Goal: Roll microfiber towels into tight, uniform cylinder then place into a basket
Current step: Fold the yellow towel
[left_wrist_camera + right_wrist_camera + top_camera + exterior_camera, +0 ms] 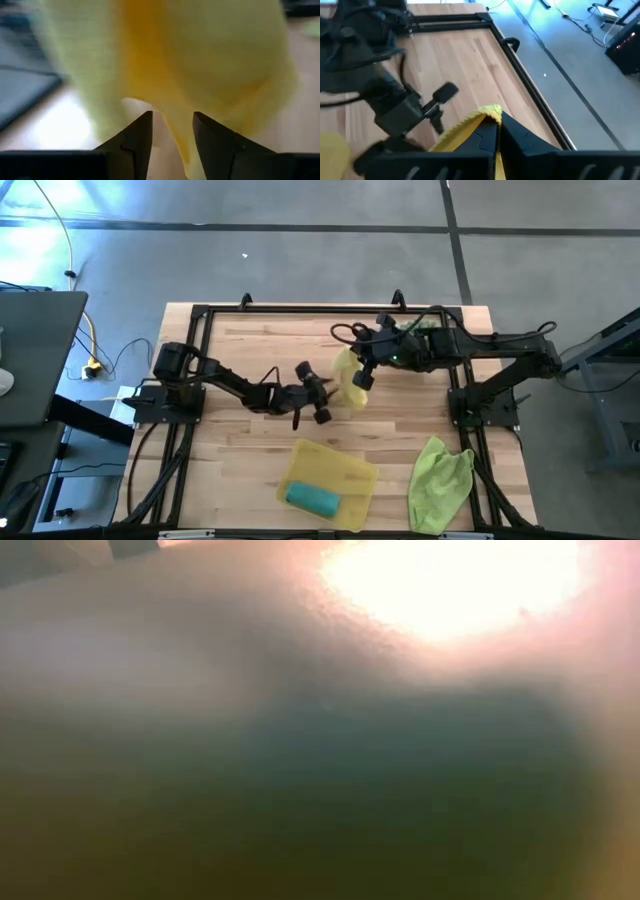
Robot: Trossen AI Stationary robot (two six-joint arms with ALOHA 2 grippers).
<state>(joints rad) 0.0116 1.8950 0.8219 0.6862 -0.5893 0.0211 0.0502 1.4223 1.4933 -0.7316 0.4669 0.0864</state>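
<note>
The bright yellow towel [347, 366] hangs over the table's middle from my right gripper [362, 378], which is shut on it. My left gripper [318, 398] stands open just left of it, pointing at it. In the left wrist view the towel [200, 60] fills the picture, and a hanging fold [181, 145] reaches down between the open fingers. A teal towel [312, 498] lies rolled up in the yellow basket [350, 468] at the near edge. A lime green towel [440, 480] lies crumpled on the table at the near right. My right gripper pinches a bunched corner of the yellow towel's upper edge [490, 111] between its two shut fingers, slanting down from the table's right. The towel hangs slack below the fingers, lifted off the table. My left gripper has the towel's lower fold between its fingers; I cannot tell whether it touches it.
A black metal frame [300, 310] runs round the wooden table. A spiky green plant [428, 326] sits at the far right beside the right arm. Bare wood [250, 450] lies left of the basket.
</note>
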